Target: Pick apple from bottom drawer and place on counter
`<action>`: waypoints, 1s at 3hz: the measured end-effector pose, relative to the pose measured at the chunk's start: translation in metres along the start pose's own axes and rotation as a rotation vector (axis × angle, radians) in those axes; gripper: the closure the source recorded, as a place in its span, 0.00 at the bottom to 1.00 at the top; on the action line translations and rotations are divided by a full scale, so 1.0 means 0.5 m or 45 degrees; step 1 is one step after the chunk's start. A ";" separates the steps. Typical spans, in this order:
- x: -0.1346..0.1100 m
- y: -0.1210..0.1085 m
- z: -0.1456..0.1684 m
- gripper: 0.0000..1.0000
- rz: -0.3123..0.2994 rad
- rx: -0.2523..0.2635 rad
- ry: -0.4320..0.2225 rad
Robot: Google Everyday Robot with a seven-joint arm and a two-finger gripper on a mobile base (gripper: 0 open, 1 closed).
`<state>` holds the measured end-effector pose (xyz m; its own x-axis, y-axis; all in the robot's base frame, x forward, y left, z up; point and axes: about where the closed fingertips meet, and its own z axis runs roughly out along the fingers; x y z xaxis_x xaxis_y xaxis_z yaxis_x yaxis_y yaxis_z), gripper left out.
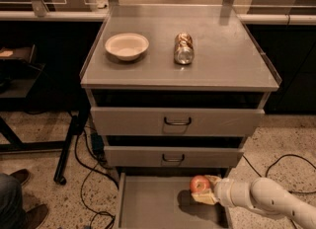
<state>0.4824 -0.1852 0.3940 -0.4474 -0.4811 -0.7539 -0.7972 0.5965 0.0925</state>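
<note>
Camera view puts your claw at the lower right of the frame, low over the bottom drawer, reaching in from the right on the pale arm. It is pinching the apple. The fruit sits between the yellowish tips, and a dark shadow lies on the drawer floor just under it, so I judge it is raised rather than resting there. The apple is at the right side of the open drawer, just below the middle drawer front.

By my reading you are in the lifting step: grasp made, carry not yet begun. The next move calls for lifting the apple further up the frame, toward the fronts above. Then raise it past them to the table in the upper half of the frame. Mind that top's overhanging lip on the way up.

For the set-down, aim at bare surface. The white bowl stands at the top's upper left and the crushed can lies near its middle, so the right part suits you best. Lower until the apple touches before you release, since it may roll.
</note>
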 end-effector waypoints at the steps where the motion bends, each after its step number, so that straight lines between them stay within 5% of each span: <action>1: -0.063 -0.049 -0.024 1.00 0.004 0.067 -0.062; 2: -0.132 -0.111 -0.097 1.00 -0.030 0.203 -0.088; 3: -0.137 -0.113 -0.100 1.00 -0.037 0.207 -0.087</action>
<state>0.5378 -0.2179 0.4728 -0.3924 -0.4580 -0.7977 -0.7310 0.6816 -0.0317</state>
